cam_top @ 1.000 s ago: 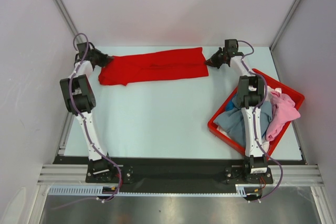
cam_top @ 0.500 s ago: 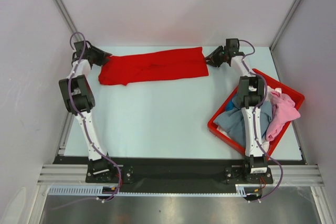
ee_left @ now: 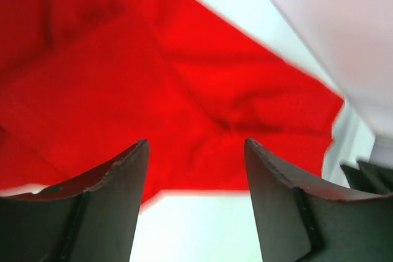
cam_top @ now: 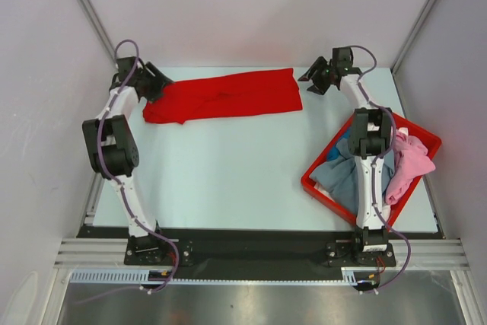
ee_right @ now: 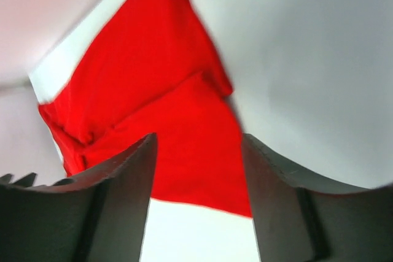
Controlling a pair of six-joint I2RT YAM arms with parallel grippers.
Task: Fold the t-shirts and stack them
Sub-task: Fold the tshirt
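Observation:
A bright red t-shirt [cam_top: 224, 95] lies folded into a long band across the far side of the table. My left gripper [cam_top: 158, 81] hovers open just off the band's left end, its jaws apart with nothing between them, the red cloth [ee_left: 153, 90] ahead of them. My right gripper [cam_top: 313, 81] is open just off the right end, also holding nothing, and the red cloth [ee_right: 178, 121] lies beyond its fingertips. More t-shirts sit in the red bin: a grey-blue one [cam_top: 338, 176], a pink one [cam_top: 409, 161], and a bit of white and blue.
The red plastic bin [cam_top: 323, 192] stands at the right, beside my right arm. The light table surface [cam_top: 228, 165] stretches in front of the red band. White walls close in at the back and sides, near both grippers.
Both grippers have let go of the ends of the red t-shirt, opened, and lifted slightly away. The shirt stays flat where it was.

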